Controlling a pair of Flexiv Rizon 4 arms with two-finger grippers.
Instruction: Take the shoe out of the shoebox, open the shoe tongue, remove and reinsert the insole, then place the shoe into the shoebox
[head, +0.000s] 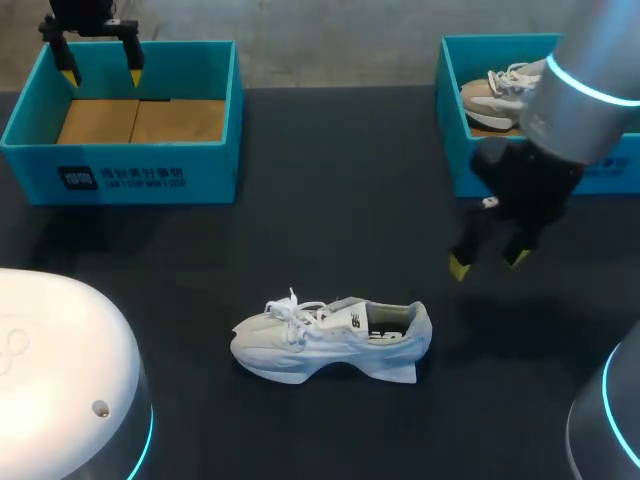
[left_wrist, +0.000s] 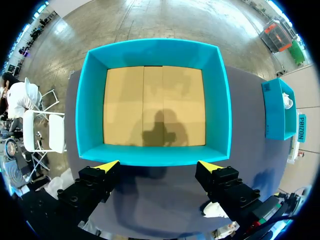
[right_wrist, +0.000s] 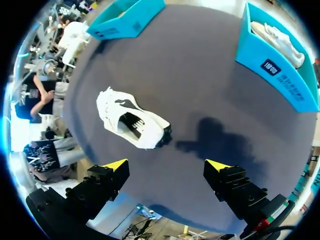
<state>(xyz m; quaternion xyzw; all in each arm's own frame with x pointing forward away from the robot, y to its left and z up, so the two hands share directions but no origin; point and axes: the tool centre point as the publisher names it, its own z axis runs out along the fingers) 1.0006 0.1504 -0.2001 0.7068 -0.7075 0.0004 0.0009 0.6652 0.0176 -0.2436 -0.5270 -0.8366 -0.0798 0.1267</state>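
Note:
A white shoe (head: 330, 340) lies on its sole in the middle of the dark table, toe to the left; the right wrist view shows the shoe (right_wrist: 132, 122) ahead of the fingers, its opening facing the camera. My right gripper (head: 488, 258) hangs open above the table, right of and behind the shoe, nothing between its fingers. My left gripper (head: 100, 62) hovers open over the empty teal shoebox (head: 125, 160) at the back left. In the left wrist view that shoebox (left_wrist: 155, 52) shows a bare cardboard floor ahead of the gripper (left_wrist: 159, 166).
A second teal shoebox (head: 455, 140) at the back right holds another pale shoe (head: 495, 95); the box (right_wrist: 280, 75) is also in the right wrist view. White robot bases sit at the front left (head: 60, 380) and front right corners.

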